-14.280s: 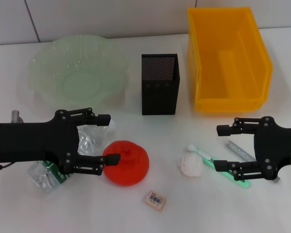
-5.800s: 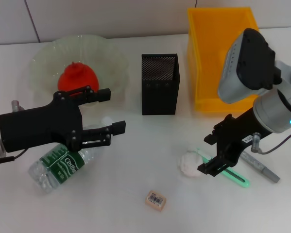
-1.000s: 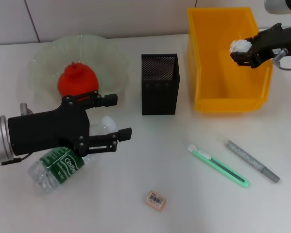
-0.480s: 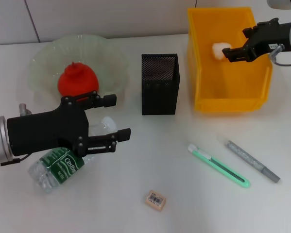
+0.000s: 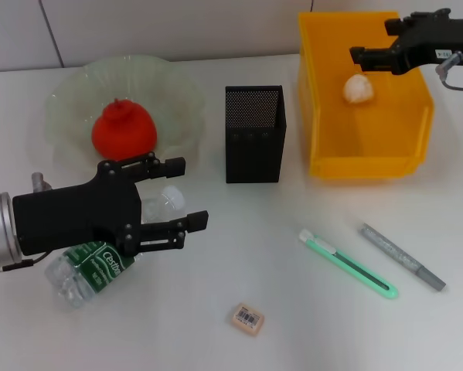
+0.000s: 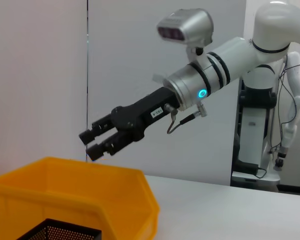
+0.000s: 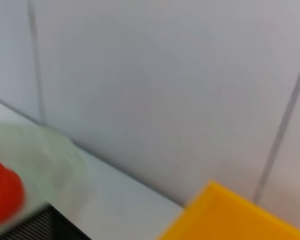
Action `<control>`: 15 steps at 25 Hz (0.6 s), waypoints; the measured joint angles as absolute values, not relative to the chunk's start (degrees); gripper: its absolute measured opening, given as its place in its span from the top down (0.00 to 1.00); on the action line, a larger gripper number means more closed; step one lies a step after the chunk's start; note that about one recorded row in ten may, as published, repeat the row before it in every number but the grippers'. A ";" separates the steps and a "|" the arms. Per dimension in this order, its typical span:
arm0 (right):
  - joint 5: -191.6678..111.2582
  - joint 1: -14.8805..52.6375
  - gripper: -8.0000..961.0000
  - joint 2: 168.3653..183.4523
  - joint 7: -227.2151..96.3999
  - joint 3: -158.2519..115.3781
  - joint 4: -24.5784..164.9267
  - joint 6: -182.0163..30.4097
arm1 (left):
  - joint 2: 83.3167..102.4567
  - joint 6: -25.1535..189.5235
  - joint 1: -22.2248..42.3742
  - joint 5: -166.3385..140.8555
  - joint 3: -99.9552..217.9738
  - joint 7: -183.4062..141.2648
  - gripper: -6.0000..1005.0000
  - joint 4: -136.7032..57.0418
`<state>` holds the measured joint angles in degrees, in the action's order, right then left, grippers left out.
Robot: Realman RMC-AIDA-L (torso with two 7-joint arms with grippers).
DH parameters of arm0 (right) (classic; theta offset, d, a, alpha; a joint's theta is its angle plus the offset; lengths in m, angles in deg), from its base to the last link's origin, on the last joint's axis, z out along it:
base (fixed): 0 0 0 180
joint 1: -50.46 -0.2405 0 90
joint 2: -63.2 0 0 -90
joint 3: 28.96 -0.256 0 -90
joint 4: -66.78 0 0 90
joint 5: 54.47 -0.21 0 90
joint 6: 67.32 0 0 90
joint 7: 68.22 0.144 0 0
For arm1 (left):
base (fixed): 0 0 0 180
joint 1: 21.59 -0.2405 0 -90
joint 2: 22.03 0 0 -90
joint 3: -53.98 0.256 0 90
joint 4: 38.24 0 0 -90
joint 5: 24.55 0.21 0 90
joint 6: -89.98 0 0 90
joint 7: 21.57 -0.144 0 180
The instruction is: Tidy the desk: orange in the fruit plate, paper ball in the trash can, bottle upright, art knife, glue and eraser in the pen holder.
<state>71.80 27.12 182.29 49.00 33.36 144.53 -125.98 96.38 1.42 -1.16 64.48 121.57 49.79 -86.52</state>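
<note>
The orange (image 5: 123, 130) lies in the green fruit plate (image 5: 69, 97). The white paper ball (image 5: 359, 88) lies inside the yellow bin (image 5: 366, 166). My right gripper (image 5: 370, 40) is open and empty above the bin's far side; it also shows in the left wrist view (image 6: 91, 142). My left gripper (image 5: 191, 192) is open and empty, hovering over the lying bottle (image 5: 92, 263). The green art knife (image 5: 347, 263), the grey glue stick (image 5: 401, 256) and the eraser (image 5: 247, 318) lie on the table. The black mesh pen holder (image 5: 253, 133) stands between plate and bin.
The white table (image 5: 293, 340) ends at a tiled wall behind the plate and the bin. The right wrist view shows the orange (image 7: 2, 195), the plate's edge (image 7: 54, 155) and the bin's rim (image 7: 230, 210).
My right gripper opened and let go of the paper ball, which dropped into the yellow bin; the gripper rose toward the back. My left gripper hardly moved.
</note>
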 joint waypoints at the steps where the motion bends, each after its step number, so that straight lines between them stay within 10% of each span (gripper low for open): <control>1: 69.13 27.43 0.25 182.29 46.75 32.44 144.40 -126.96 | 96.39 1.33 -1.15 64.48 121.57 49.79 0.20 -86.50; 15: 50.69 28.92 0.25 182.18 26.26 18.21 140.23 -153.49 | 96.33 0.83 -1.74 64.23 121.14 49.80 0.20 -86.49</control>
